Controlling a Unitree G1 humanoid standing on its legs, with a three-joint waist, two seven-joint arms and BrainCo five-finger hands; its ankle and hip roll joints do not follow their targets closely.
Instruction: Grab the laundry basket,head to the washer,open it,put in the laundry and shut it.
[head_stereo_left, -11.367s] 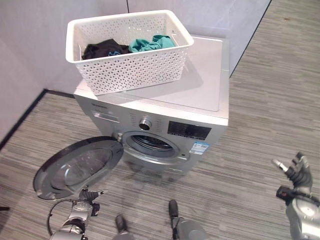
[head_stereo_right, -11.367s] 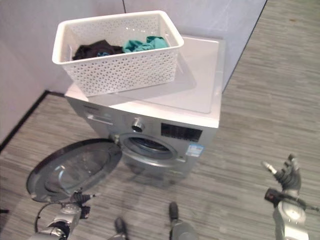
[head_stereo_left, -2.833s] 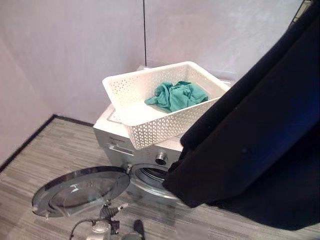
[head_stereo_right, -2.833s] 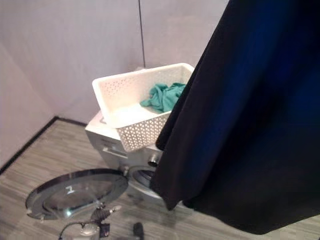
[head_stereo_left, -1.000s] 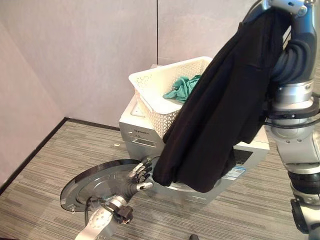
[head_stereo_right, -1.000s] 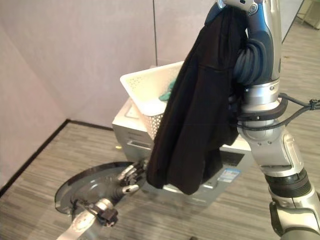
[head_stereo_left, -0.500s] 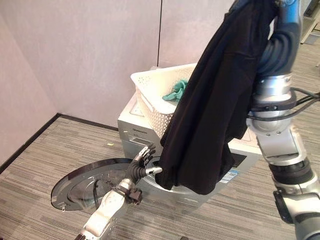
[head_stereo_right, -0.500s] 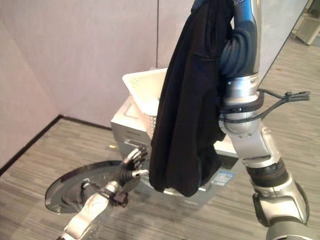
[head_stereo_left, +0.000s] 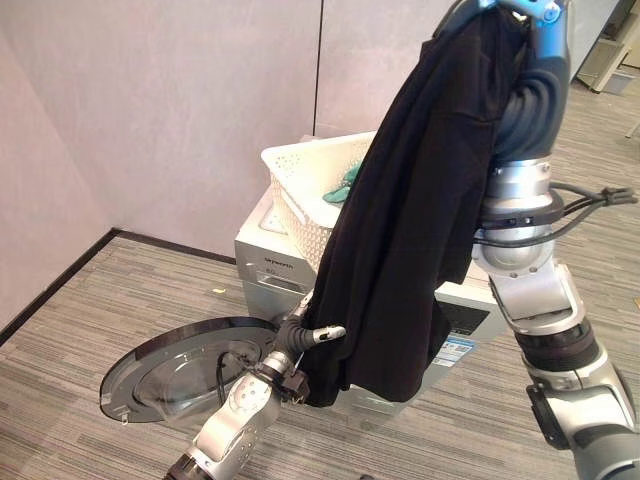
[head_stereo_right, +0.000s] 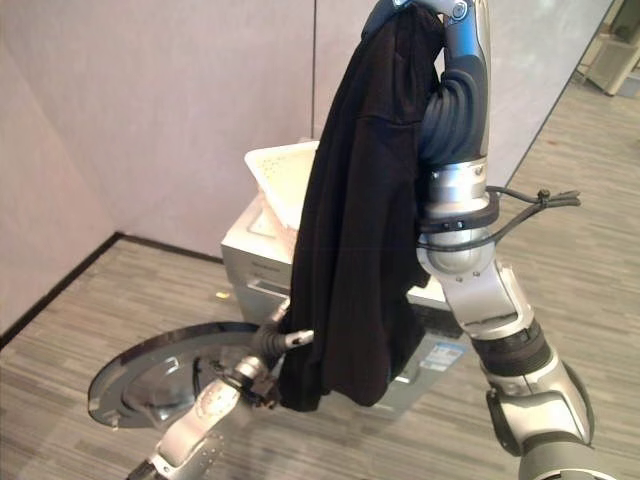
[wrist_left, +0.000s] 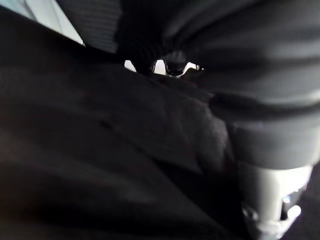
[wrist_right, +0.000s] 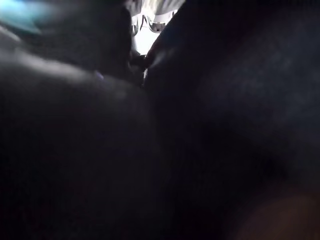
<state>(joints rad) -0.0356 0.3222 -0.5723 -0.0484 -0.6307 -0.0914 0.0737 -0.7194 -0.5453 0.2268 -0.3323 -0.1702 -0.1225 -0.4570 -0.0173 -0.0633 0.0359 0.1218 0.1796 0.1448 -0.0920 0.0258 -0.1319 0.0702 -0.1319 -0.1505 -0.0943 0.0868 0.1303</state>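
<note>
The black garment (head_stereo_left: 410, 230) hangs from the raised right arm, in front of the washer (head_stereo_left: 268, 262); the right hand is partly hidden in the cloth, its fingers closed on it. A second ago the left hand (head_stereo_left: 318, 334) was short of the hem; now it has reached it, fingers in the cloth, still open. Whether guiding toward the drum has begun is unclear. The door (head_stereo_left: 170, 370) lies open, and the basket (head_stereo_left: 300, 195) with teal cloth (head_stereo_left: 352, 181) is on top.

The round opening of the silver washing machine (head_stereo_left: 268, 262) and much of the white plastic laundry basket (head_stereo_left: 295, 192) are hidden by the big black cloth (head_stereo_left: 410, 240). The left hand (head_stereo_left: 322, 334) is partly hidden behind the cloth's lower edge.
</note>
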